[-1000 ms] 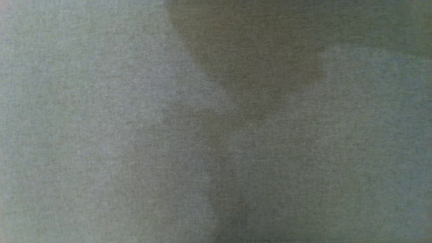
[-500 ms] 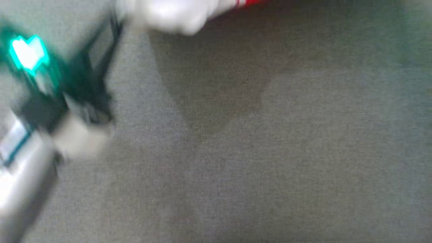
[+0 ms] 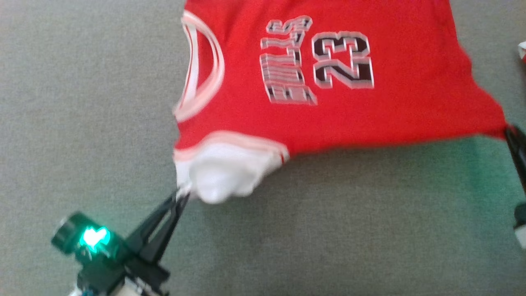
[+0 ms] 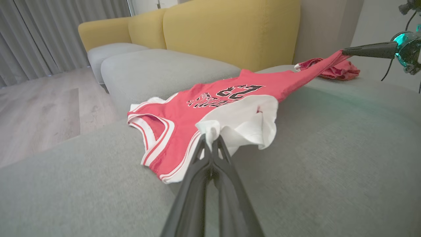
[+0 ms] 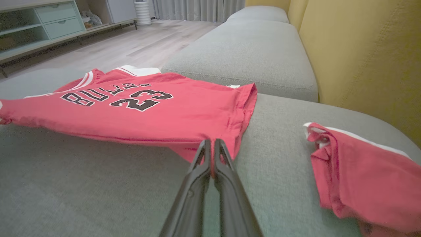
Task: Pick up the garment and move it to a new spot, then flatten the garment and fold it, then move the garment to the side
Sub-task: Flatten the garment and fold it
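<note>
The garment (image 3: 246, 119) is a red jersey with white trim and "BULLS 23" on it. It hangs stretched just above the grey sofa seat (image 3: 328, 230) between my two grippers. At the lower left of the head view, my left gripper (image 3: 183, 195) is shut on the bunched white edge by the armhole (image 4: 210, 131). My right gripper (image 3: 511, 133) sits at the head view's right edge, shut on the hem corner (image 5: 211, 144). The far side of the garment (image 5: 138, 121) rests on the cushion. The left wrist view shows the right gripper (image 4: 345, 52) pulling the hem taut.
A second folded red garment (image 5: 361, 177) lies on the seat to the right, near the yellow backrest (image 5: 361, 49). The seat's edge drops to a wooden floor (image 4: 39, 105). A low cabinet (image 5: 39, 26) stands across the room.
The head view has shifted: a second ago it held only grey cushion, then a blurred left gripper with white cloth at the top. Now the stretched garment is in sight.
</note>
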Motion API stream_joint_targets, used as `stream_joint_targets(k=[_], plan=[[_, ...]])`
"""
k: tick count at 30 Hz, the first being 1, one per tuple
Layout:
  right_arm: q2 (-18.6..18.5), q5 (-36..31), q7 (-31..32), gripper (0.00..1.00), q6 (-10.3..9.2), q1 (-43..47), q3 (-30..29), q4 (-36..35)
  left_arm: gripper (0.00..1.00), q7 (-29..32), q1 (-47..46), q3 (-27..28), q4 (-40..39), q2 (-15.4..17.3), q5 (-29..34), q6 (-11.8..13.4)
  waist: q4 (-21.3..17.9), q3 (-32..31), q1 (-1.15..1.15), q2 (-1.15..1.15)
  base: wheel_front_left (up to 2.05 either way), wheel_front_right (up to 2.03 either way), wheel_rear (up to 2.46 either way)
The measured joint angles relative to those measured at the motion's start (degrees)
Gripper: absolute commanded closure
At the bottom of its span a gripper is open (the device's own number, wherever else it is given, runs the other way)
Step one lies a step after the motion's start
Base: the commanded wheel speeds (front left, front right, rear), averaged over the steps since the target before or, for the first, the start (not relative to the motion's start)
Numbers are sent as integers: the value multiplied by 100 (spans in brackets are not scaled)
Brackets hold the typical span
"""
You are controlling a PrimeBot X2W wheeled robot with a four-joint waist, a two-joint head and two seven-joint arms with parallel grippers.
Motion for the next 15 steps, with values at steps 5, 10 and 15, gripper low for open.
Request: stream_joint_targets(k=[5, 10, 15], plan=[[204, -227, 0, 100, 0, 664, -390, -275, 100, 0, 408, 34, -3, 32, -57, -3, -33, -88, 0, 0, 0, 0, 0], [318, -315, 0, 100, 0, 483, -437, -113, 100, 0, -367, 143, 199, 21, 146, -220, -12, 74, 2, 0, 0, 0, 0], [339, -289, 0, 100, 0, -309, -168, 186, 100, 0, -1592, 300, 609, -183, 420, -432, -27, 352, 3, 0, 0, 0, 0]])
